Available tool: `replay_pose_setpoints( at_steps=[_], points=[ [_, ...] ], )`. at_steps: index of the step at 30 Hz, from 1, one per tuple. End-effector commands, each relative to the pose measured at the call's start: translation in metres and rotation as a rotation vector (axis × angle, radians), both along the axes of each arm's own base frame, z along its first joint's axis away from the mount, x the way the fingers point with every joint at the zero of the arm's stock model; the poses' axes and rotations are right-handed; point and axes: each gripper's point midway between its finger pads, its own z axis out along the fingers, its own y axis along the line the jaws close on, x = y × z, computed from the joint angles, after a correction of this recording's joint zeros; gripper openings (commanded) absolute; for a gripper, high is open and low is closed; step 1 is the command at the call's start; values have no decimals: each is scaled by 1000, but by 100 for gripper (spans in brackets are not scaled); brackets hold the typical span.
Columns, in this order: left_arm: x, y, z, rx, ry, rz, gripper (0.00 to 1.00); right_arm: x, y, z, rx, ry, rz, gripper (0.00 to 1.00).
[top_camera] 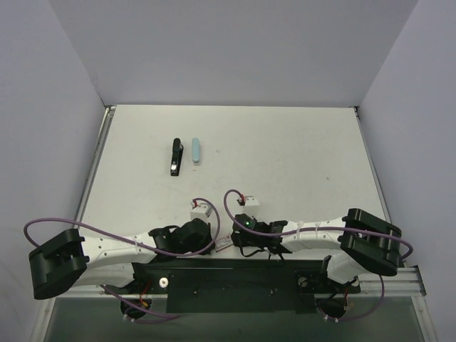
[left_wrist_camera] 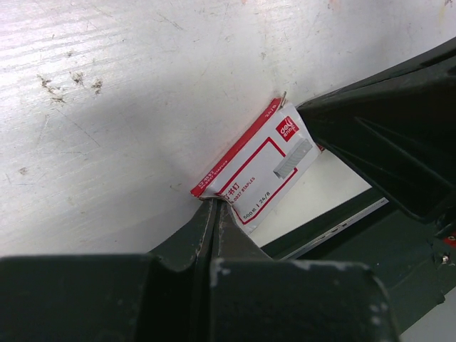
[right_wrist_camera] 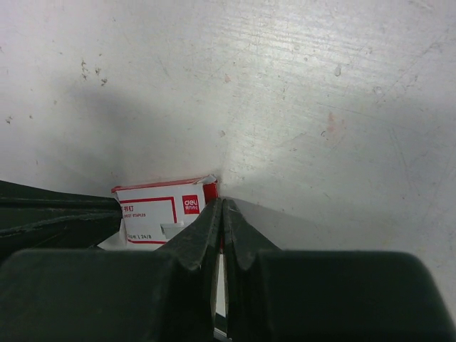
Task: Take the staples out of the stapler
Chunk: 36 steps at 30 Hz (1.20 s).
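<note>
The black stapler (top_camera: pixel 174 157) lies closed on the white table (top_camera: pixel 285 164), far from both arms, and shows in neither wrist view. My left gripper (top_camera: pixel 214 241) (left_wrist_camera: pixel 216 202) is shut, its tips touching the corner of a small white-and-red staples box (left_wrist_camera: pixel 260 167). My right gripper (top_camera: pixel 234 241) (right_wrist_camera: pixel 223 203) is shut too, its tips against the other end of the same box (right_wrist_camera: pixel 164 208). I cannot tell whether either gripper pinches the box. Both arms are folded low at the table's near edge.
A pale blue oblong bar (top_camera: pixel 196 151) lies just right of the stapler. The staples box (top_camera: pixel 223 244) sits between the two grippers. Grey walls stand on three sides of the table. A black base rail (top_camera: pixel 228 274) runs along the near edge.
</note>
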Motion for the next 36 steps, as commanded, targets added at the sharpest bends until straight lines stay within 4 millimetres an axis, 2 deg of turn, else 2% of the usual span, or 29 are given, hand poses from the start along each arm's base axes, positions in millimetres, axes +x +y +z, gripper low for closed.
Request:
replay_pose_setpoints(
  at_steps=[1,7,15,18,20,25,28,29,30,31,32,33,34,35,36],
  points=[
    [-15,19,-24,99,50,-34,0,-35,1,-23,7,149,56,0],
    [-13,19,-18,101,39,-26,0,-21,-27,-20,-56,109,-21,0],
    [3,15,1,104,-32,-5,0,10,-67,0,-97,34,-139,0],
    [11,6,13,108,-61,-14,0,18,-87,6,-143,9,-184,12],
    [15,2,21,112,-78,-18,0,24,-98,17,-147,-27,-212,19],
    [27,-5,49,106,-137,-15,0,38,-123,53,-188,-150,-244,30],
    [32,-3,63,120,-166,-7,0,43,-132,70,-202,-200,-254,44],
    [35,-3,72,108,-184,4,3,45,-137,77,-211,-223,-261,47],
    [35,0,74,122,-189,5,11,46,-138,82,-208,-233,-262,51],
    [39,0,86,103,-215,18,15,48,-141,88,-215,-254,-265,52],
    [40,5,87,121,-225,22,27,49,-142,90,-221,-260,-264,58],
    [43,4,100,101,-250,28,32,50,-144,96,-232,-277,-253,67],
    [43,8,104,110,-258,30,43,51,-144,98,-239,-282,-248,72],
    [47,10,116,100,-287,46,47,53,-146,104,-252,-293,-248,78],
    [49,16,121,118,-300,59,57,56,-145,111,-252,-305,-253,82]
  ],
)
